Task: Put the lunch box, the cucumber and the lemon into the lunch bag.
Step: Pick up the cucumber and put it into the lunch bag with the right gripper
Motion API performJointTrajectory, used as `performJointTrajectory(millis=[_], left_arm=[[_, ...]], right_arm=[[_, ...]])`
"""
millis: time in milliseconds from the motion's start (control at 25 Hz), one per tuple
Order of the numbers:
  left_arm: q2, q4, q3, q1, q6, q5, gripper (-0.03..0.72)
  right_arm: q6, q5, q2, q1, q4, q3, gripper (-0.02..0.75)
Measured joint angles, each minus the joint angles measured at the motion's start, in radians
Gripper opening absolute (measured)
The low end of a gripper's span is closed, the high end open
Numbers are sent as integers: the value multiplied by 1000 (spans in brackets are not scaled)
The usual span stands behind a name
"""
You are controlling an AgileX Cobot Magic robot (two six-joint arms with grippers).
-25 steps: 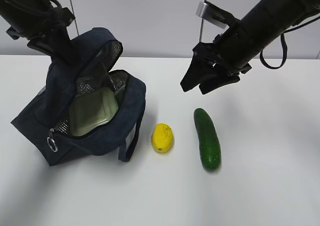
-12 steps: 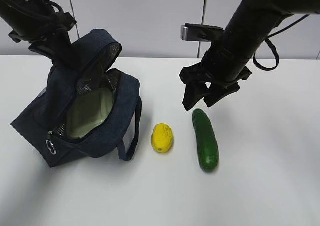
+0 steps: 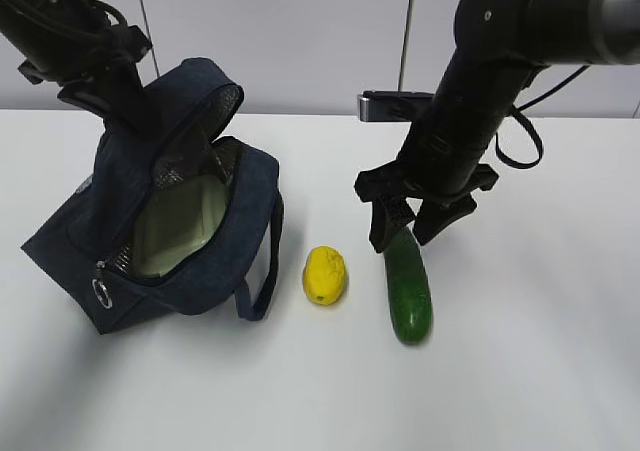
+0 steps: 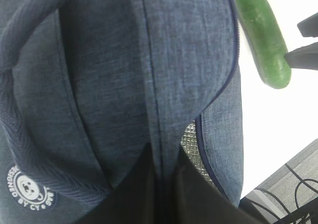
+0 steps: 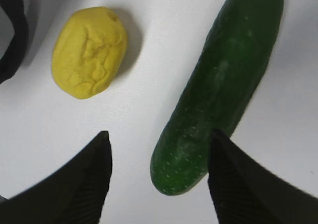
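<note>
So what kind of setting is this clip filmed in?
Most likely a lab or test bench rather than a kitchen: a bare white table, plain pale wall panels behind, and only a lunch bag, a lemon and a cucumber laid out between two robot arms.

The lunch bag [image 3: 190,226] was matt navy woven cloth — quilted silvery lining, metal ring pull [image 3: 103,289]. The cucumber [image 3: 407,283] looked glossy and finely pimpled; the lemon [image 3: 325,274] dull, wrinkled — on a smooth white table [image 3: 540,371].
</note>
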Motion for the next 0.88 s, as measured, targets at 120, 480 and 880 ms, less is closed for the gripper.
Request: performJointTrajectory(millis=[120,480,880], left_arm=[[0,0,0,0,6,0,3],[0,0,0,0,12,0,3],[0,0,0,0,12,0,3]], right_arm=[[26,-4,24,0,-14,2,456],[98,-24,72,0,-59,2,456],[119,-54,129,0,-65,2,456]])
